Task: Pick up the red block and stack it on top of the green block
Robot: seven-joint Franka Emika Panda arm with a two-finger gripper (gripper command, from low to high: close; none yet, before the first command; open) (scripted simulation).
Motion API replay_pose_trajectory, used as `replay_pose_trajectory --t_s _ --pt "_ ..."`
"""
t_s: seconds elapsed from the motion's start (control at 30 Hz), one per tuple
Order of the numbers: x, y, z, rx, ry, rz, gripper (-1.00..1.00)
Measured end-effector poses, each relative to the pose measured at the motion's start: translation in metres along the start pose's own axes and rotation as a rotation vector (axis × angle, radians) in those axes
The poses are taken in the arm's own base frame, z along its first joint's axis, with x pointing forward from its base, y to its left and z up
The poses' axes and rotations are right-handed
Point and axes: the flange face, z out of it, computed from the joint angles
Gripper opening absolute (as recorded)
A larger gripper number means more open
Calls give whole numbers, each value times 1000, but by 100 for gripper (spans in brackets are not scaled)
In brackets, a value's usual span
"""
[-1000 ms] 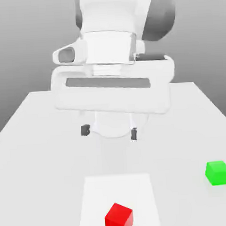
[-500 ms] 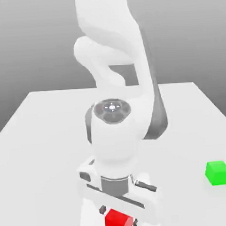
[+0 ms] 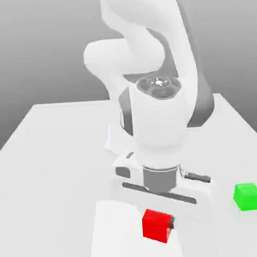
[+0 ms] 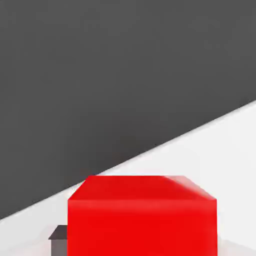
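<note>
The red block (image 3: 156, 224) is a small bright red cube, held just above the table near its front edge. My gripper (image 3: 158, 226) is shut on it, and one dark finger (image 3: 172, 222) shows at the cube's side in the exterior view. In the hand view the red block (image 4: 142, 217) sits close up, with a dark fingertip (image 4: 59, 240) beside it. The green block (image 3: 248, 196), a cube of about the same size, rests on the table toward the exterior view's right, apart from the gripper.
The white table (image 3: 52, 156) spreads under the arm, with a paler rectangular patch (image 3: 110, 233) near the front. The arm's white body (image 3: 157, 129) rises behind the hand. Grey background lies beyond the table's far edge.
The hand came down over the red block and its fingers shut on it. Since then the block has moved up and toward the exterior view's right with the hand.
</note>
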Motion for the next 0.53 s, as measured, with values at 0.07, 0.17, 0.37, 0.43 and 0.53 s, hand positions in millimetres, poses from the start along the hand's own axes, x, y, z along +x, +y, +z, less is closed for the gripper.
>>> replay_pose_trajectory --t_s 0.07,0.17,0.37,0.43,0.53 --pt "-55 -2 -6 -1 -2 -95 -100" --pt "-144 8 -13 -3 1 -257 -100" --pt "-215 30 16 -5 11 -389 -100" --pt "-215 31 39 -6 10 -391 100" --pt "-215 31 39 -6 10 -391 100"
